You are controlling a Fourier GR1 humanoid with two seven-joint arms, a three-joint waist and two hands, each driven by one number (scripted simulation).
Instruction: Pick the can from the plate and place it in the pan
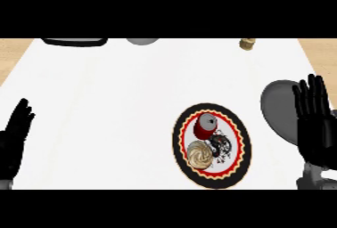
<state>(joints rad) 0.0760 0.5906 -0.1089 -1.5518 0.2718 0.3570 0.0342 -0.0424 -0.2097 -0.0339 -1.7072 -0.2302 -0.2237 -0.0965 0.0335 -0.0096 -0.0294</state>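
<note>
A round plate [212,180] with a black rim and red scalloped border holds the red can [206,126] in its upper part, beside a beige swirled pastry [200,154]. The can stands upright, its grey top facing up. The grey pan [277,107] sits right of the plate. The left hand [14,138] and right hand [317,120] are flat, fingers straight, holding nothing.

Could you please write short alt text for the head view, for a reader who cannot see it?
A red can stands on a black-rimmed plate beside a cream swirled pastry on a white counter. A grey pan sits just right of the plate, partly behind the open right hand; the open left hand rests at the left edge.
</note>
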